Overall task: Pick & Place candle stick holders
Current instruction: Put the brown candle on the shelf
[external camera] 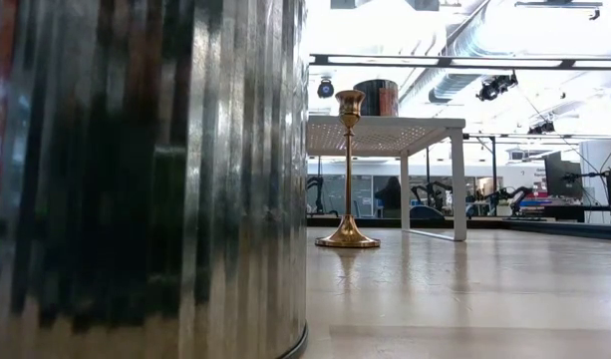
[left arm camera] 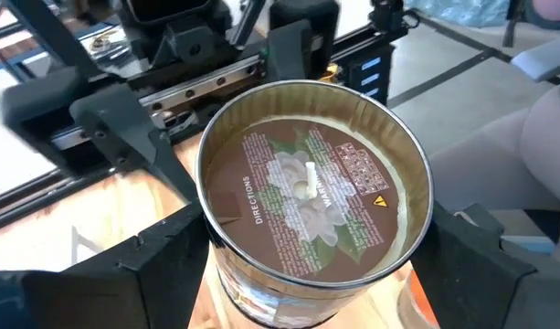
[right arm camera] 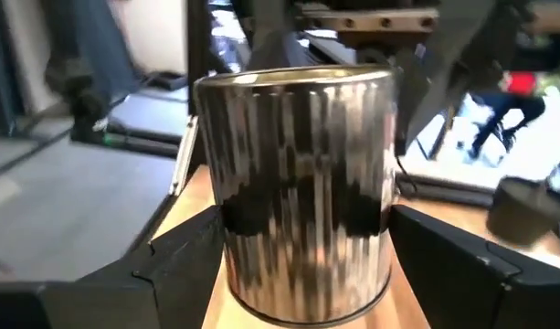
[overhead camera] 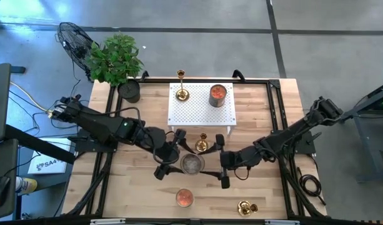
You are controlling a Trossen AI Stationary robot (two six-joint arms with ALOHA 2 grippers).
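Note:
A shiny metal candle tin (overhead camera: 192,164) hangs upright over the table's middle, with only my left gripper holding it. My left gripper (overhead camera: 180,161) comes from the left and my right gripper (overhead camera: 205,164) from the right. One gold candle stick holder (overhead camera: 182,94) stands on its round base on the white perforated platform (overhead camera: 200,115). Another one (overhead camera: 202,145) (external camera: 347,170) stands on the table just in front of the platform. Another (overhead camera: 246,207) stands near the front right edge. No gripper touches any holder. My left gripper (left arm camera: 316,242) pinches the tin's round side wall (left arm camera: 212,251) between its two fingers, a little below the open rim. It comes from the table's left, slanting down. The tin sits upright and lifted clear. My right gripper (right arm camera: 307,242) has its two fingers still part open at the tin's wall (right arm camera: 232,239), about halfway up. It comes nearly level from the table's right. The tin's bottom shows clear of the wood.
A tin with a red candle (overhead camera: 217,95) stands on the platform. Another candle tin (overhead camera: 184,198) (external camera: 146,170) stands near the front edge, filling the low view's left. A potted plant (overhead camera: 119,62) stands at the far left corner. Bare wood shows front left and far right.

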